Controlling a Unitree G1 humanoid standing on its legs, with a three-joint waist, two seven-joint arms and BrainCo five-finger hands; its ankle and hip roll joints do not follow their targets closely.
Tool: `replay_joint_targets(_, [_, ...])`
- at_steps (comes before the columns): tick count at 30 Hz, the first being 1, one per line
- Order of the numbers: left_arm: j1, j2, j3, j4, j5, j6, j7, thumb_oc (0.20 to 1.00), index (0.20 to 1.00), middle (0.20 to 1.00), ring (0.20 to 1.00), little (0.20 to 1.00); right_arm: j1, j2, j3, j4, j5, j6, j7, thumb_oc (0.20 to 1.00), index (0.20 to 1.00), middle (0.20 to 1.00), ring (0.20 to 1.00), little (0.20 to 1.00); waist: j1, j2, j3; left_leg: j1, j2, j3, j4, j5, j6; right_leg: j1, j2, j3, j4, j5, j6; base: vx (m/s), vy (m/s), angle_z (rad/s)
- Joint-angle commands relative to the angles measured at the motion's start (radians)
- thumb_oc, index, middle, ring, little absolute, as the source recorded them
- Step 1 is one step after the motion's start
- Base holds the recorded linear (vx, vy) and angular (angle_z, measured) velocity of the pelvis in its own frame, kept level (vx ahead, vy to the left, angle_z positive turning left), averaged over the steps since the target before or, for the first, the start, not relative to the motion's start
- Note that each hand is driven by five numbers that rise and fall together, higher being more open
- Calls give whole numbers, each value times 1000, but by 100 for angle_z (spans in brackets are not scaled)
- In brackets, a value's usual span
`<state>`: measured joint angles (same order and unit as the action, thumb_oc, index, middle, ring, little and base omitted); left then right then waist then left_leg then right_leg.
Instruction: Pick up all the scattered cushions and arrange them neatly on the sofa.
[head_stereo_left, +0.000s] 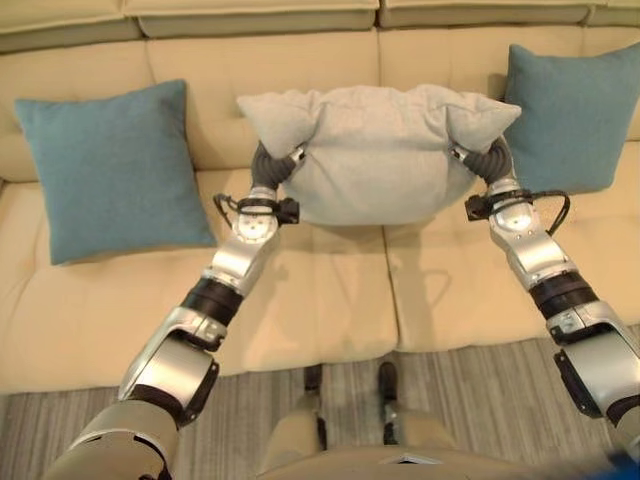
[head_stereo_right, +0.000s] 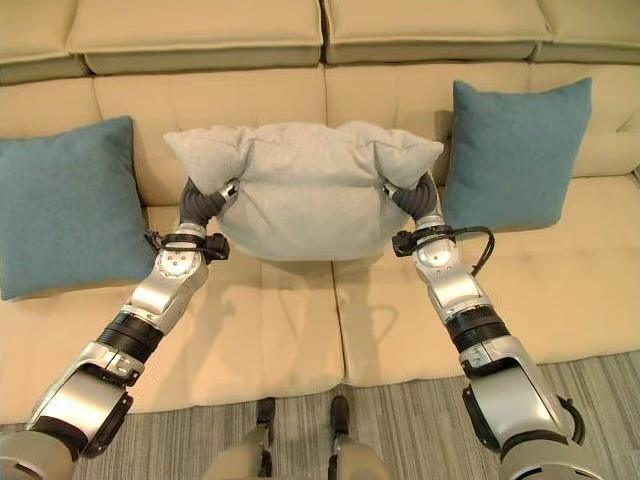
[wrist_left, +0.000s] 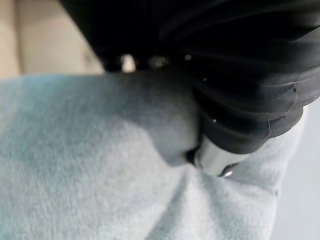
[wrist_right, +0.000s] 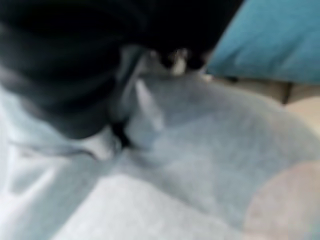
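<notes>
Sofa (head_stereo_left: 320, 290): two teal cushions (head_stereo_left: 110, 170), one seemingly gripped grey cushion (head_stereo_left: 375, 150).

Soft, even light is falling from above on the cream sofa (head_stereo_left: 330, 290), and the head views are showing it bright and without glare. The grey cushion (head_stereo_right: 300, 190) and the arms are casting only faint, blurred shadows onto the seat below them. In the wrist views the dark cover of the left hand (wrist_left: 240, 75) is looming out of focus over the cloth, and the right wrist view is looking smeared all over, the teal cushion (wrist_right: 270, 37) included.
</notes>
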<state>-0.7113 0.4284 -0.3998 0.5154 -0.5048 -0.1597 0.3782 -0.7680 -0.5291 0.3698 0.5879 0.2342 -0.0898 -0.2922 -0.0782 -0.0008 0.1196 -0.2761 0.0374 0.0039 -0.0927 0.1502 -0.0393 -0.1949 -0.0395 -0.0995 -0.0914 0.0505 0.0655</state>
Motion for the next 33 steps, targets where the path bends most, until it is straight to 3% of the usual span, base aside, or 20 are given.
replay_joint_targets(1, [-232, 14, -14, 3, -32, -147, 7, 200, 200, 200, 200, 200, -181, -18, 37, -46, 29, -85, -36, 200, 200, 200, 200, 200, -1, -38, 5, 38, 32, 63, 5, -61, -77, -86, -39, 30, 4, 60, 88, -39, -18, -10])
replay_joint_targets(15, [-413, 34, -75, 88, -29, -181, 7, 200, 200, 200, 200, 200, -413, -81, 129, 162, 1, -110, -65, 200, 200, 200, 200, 200, 19, -32, 12, -164, 32, 27, 5, -5, -108, -275, -33, 3, 4, 106, 109, -40, -27, 4])
replay_joint_targets(33, [-459, 10, -113, 102, -21, -177, 12, 200, 200, 200, 200, 200, -488, -92, 189, 193, 2, -96, -48, 200, 200, 200, 200, 200, 23, -35, 27, -168, 33, 14, 5, -5, -121, -273, -35, -21, 4, 100, 104, 8, -13, 12])
